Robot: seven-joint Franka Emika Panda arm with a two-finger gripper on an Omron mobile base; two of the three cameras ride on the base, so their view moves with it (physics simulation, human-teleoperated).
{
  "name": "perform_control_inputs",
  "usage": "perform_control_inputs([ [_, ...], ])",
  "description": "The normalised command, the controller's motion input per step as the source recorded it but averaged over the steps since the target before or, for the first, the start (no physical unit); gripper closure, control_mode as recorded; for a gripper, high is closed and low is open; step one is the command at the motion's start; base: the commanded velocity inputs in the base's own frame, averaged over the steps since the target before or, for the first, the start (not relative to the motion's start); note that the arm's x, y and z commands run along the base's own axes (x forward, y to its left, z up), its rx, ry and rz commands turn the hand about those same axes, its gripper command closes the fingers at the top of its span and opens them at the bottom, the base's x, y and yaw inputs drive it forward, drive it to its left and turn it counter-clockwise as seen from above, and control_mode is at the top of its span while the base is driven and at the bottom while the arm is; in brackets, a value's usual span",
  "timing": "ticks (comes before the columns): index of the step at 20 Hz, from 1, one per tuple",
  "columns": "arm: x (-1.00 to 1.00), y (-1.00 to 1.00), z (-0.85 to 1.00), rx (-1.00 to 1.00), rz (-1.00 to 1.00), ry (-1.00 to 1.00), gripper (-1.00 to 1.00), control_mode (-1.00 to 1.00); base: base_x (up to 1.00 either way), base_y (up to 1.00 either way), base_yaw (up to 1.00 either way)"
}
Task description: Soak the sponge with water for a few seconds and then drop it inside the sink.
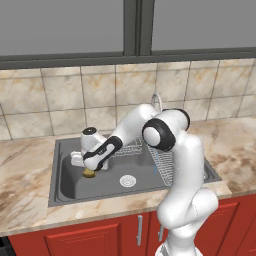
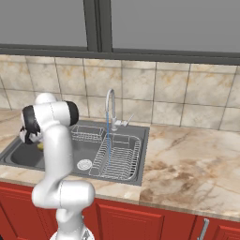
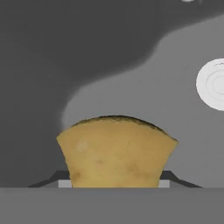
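Clamped on the sponge (image 3: 116,151), the tool (image 1: 89,171): jaws closed against its two pinched sides, yellow block jutting forward from between them in the hand view. Hanging low inside the sink (image 1: 67,192), toward its left end, with the dark basin floor just beyond the sponge; cannot tell whether touching the floor or a little above it. Round silver drain (image 1: 127,180) off to the tool's right, near but clearly apart.

Running already, the water (image 2: 108,136): a thin pale-blue stream falling from the curved faucet (image 2: 110,107), well to the right of the tool, coming down by the wire dish rack (image 2: 118,158). Between tool and stream, a small wire basket (image 2: 86,133) at the back of the basin.

Step in hand, by judgement: sponge secured, soaking not yet begun, since block and stream stand well apart. Next move calls for a lift clear of the basin floor, then a carry rightward past the drain, high enough to pass the rack's rim, ending with the sponge directly under the stream. Grip to stay firm through the hold there; release only afterwards, over open basin rather than over rack or basket. Risk worth watching: the stream being so thin, a small sideways miss leaves the sponge dry.
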Motion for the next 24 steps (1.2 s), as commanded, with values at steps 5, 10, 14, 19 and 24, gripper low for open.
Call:
perform_control_inputs([
  [5,0.23,0.00,-0.31,0.00,0.00,0.00,1.00,-1.00,0.00,0.00,0.00],
  [10,0.00,0.00,-0.39,0.00,0.02,0.00,1.00,-1.00,0.00,0.00,0.00],
  [14,0.00,0.00,-0.38,0.00,0.01,0.00,1.00,-1.00,0.00,0.00,0.00],
  [19,-0.04,0.00,-0.22,0.00,0.01,0.00,1.00,-1.00,0.00,0.00,0.00],
  [24,-0.67,0.00,0.05,0.00,0.03,0.00,1.00,-1.00,0.00,0.00,0.00],
])
